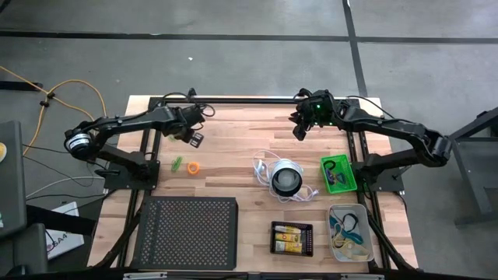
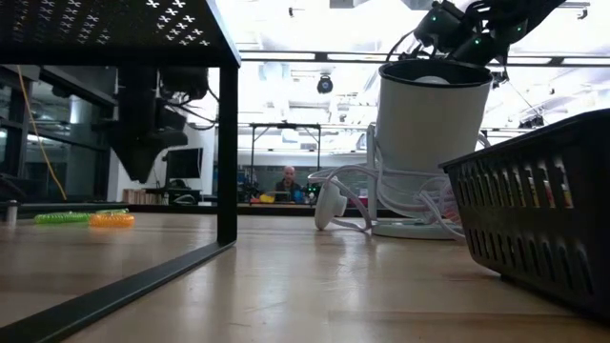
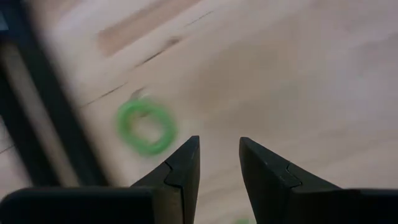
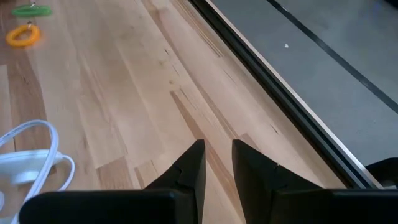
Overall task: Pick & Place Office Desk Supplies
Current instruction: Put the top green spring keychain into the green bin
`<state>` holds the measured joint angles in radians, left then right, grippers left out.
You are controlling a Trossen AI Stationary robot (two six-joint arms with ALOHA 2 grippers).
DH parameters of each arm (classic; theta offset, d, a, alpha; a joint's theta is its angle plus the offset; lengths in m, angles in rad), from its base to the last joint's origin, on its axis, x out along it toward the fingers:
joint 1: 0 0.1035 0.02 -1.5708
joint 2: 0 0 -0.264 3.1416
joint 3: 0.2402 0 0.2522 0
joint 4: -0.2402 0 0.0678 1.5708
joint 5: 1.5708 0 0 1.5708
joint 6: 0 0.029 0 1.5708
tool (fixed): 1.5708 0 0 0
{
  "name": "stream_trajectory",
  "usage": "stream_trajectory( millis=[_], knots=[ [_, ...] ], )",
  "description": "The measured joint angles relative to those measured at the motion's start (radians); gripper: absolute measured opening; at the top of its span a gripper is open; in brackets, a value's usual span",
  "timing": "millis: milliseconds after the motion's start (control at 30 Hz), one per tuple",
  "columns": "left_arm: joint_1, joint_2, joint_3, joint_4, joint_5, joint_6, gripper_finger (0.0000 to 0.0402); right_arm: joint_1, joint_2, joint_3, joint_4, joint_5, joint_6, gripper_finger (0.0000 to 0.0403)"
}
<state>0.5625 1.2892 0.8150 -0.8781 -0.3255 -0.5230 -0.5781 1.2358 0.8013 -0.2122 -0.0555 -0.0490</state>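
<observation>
1. Around the round white-and-black object with its white cord, mid-table, everything else is placed.
2. Just right of it sits a green tray holding dark and teal cords.
3. Toward the near edge from it, a black tray holds yellow-and-white packs; right of that, a clear tray holds teal and dark cords and pale items.
4. Well left of the round object, a green loop and an orange loop lie loose on bare wood, just beside each other.
5. A black perforated stand fills the near-left area.
6. Left gripper hovers over the loops, toward the far edge; fingers apart, grasping nothing.
7. Right gripper hangs beyond the round object near the table's far edge, fingers parted, empty, over open wood.
</observation>
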Motion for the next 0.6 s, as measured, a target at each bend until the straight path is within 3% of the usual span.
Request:
stream_trajectory(
  millis=[200, 600],
  knots=[
    [0.010, 0.000, -0.016, -0.029, -0.066, -0.024, 0.0107, 0.000, 0.000, 0.000, 0.000, 0.000, 0.000, 0.0067],
    [0.159, 0.000, -0.174, 0.118, 0.001, 0.046, 0.0107, 0.000, 0.000, 0.000, 0.001, 0.000, 0.000, 0.0068]
  ],
)
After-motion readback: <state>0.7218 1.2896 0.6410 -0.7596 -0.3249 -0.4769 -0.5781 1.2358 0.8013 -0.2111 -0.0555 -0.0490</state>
